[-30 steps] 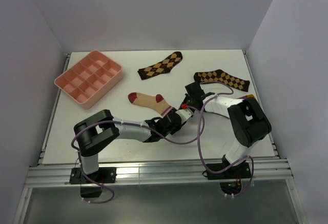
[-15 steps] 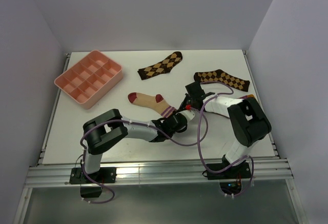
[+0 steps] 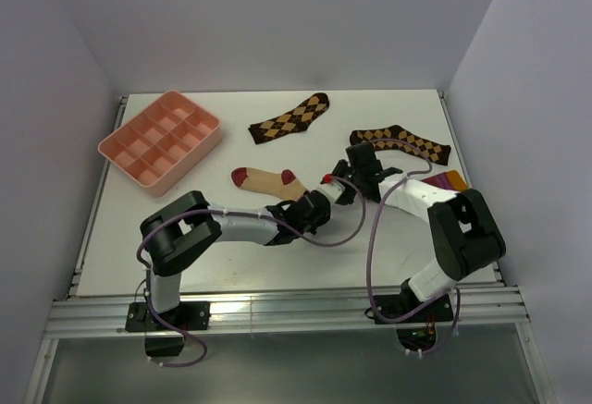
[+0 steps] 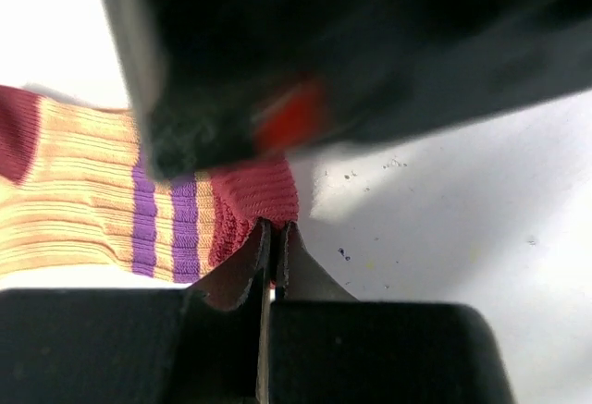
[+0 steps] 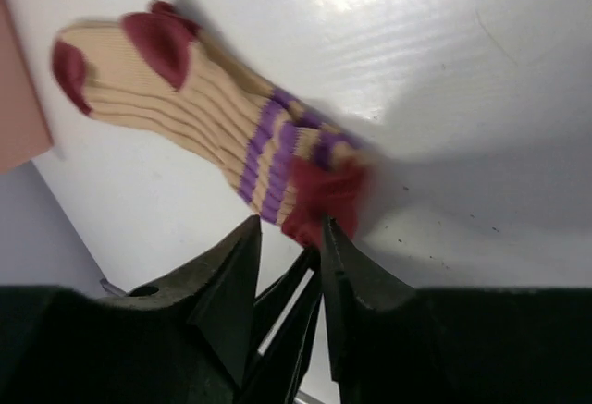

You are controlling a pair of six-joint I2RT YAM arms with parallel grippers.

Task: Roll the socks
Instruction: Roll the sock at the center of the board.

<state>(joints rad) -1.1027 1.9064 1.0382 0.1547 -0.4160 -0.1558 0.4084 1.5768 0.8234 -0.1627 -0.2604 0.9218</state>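
The tan sock (image 3: 264,180) lies flat mid-table, its maroon toe pointing left and its striped cuff (image 4: 264,196) to the right. My left gripper (image 3: 314,208) (image 4: 276,230) is shut on the maroon cuff edge. My right gripper (image 3: 338,185) (image 5: 289,230) hovers just right of the cuff (image 5: 326,199), jaws apart, one fingertip (image 5: 329,230) beside the fabric and nothing clamped. In the left wrist view it shows as a blurred black mass overhead. Of the crimson sock (image 3: 450,180) only an orange and purple end shows, behind the right arm.
A pink divided tray (image 3: 159,139) stands at the back left. Two dark argyle socks lie at the back: one (image 3: 290,117) in the middle, the other (image 3: 400,141) to the right. The table's right edge is close to the right arm.
My left gripper closed on the tan sock's cuff. My right gripper opened, let go of the cuff and rose slightly.
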